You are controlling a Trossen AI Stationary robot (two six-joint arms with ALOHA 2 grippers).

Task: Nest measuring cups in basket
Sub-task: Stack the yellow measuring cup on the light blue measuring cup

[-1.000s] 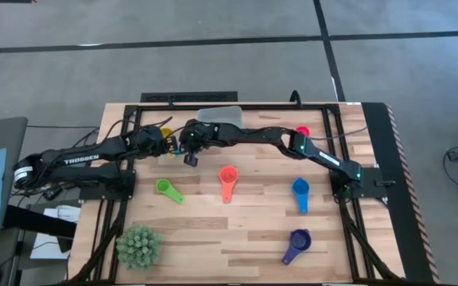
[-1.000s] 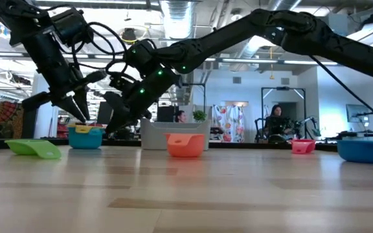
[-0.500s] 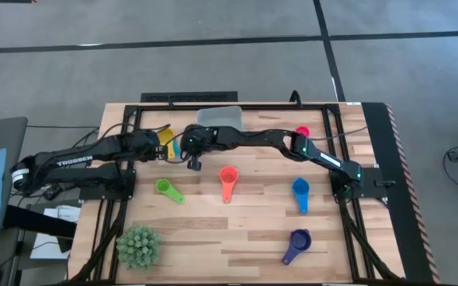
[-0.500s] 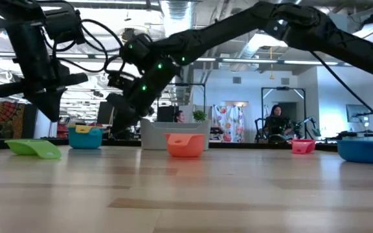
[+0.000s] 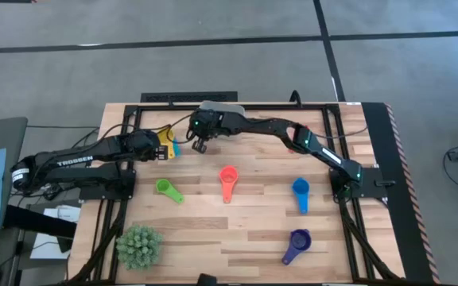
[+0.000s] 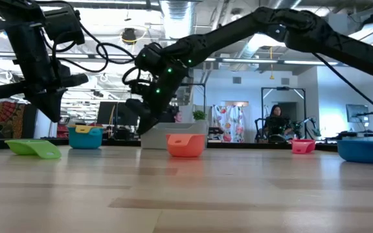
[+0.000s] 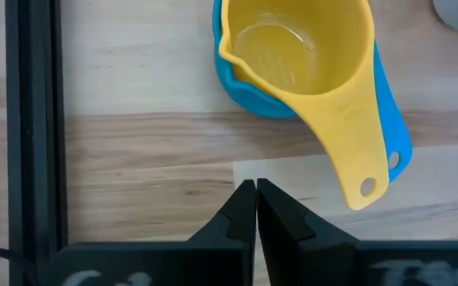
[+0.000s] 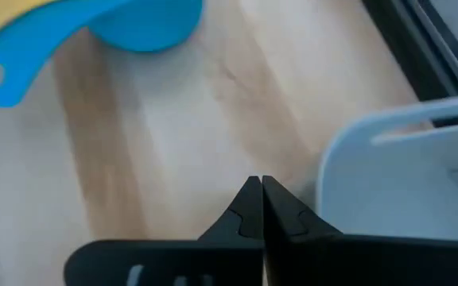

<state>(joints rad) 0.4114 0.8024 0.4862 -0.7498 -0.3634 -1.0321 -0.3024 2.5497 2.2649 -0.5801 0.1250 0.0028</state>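
Note:
The yellow cup (image 7: 293, 56) sits nested in the teal cup (image 7: 392, 143) on the table, handles lying together; both also show in the high view. My left gripper (image 7: 255, 199) is shut and hovers just short of them, touching nothing. My right gripper (image 8: 257, 195) is shut above bare wood between the teal cup (image 8: 133, 24) and the basket (image 8: 396, 175). My right arm hides most of the basket (image 5: 217, 106) from above. Green (image 5: 165, 189), coral-red (image 5: 227, 181), blue (image 5: 300, 191), purple (image 5: 296, 242) and pink (image 6: 303, 146) cups lie loose on the table.
A spiky green ball plant (image 5: 139, 246) stands near the table's near-left corner. A black frame rail (image 7: 30, 119) runs along the table's left side beside the nested cups. Bare wood lies between the coral-red and purple cups.
My left gripper has drawn back from just above the nested yellow and teal cups toward the table's left edge. My right gripper has moved toward the far edge and the basket. The cups have stayed where they were.

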